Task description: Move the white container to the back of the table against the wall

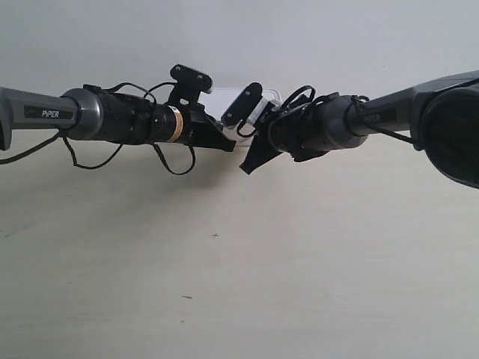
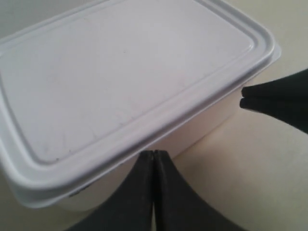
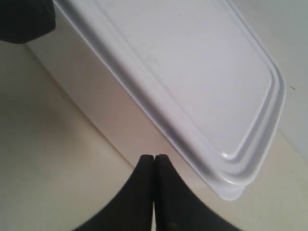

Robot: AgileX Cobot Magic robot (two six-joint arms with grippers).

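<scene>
Arms stretched low, left hand (image 2: 153, 159) and right hand (image 3: 154, 160) both closed empty, tips at the side of the white container (image 2: 120, 72)

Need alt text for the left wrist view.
A closed white container fills most of the frame, sitting on the beige table. The left claw, shut, has its tips at the container's side just under the rim. The right claw, also shut, sits by one corner.

Lab-like setup: beige table (image 1: 224, 299), plain wall (image 1: 224, 37)
</scene>
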